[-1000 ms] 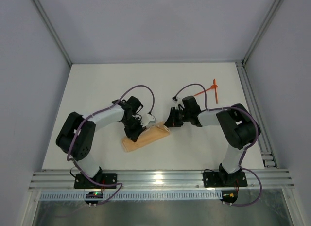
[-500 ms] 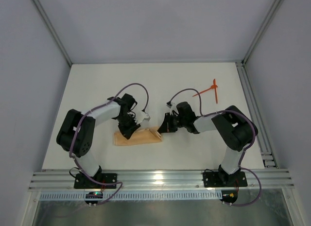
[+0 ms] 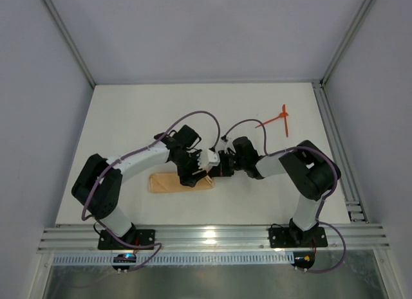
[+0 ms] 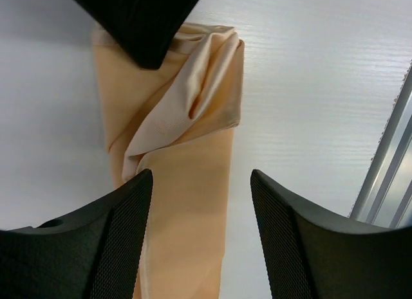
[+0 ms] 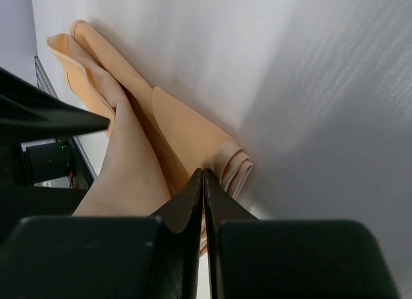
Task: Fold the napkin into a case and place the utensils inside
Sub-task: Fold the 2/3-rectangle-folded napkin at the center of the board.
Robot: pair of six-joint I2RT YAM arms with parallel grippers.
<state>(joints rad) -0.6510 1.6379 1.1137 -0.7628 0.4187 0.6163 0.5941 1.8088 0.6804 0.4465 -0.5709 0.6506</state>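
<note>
Near the table's (image 3: 129,119) near edge, left of middle, the napkin (image 3: 168,182) lies folded narrow, my right fingers (image 5: 174,212) pinching its end flap, so my open left fingers (image 4: 109,247) should press squarely along the crease.

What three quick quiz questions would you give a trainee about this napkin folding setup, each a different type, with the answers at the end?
1. True or false: the utensils lie inside the napkin.
2. Which one stands open? A: the left gripper. B: the right gripper. C: both.
3. In a few words: what is the right gripper shut on?

Key
1. False. The utensils lie on the bare table, well apart from the napkin.
2. A.
3. One end of the napkin.
</note>
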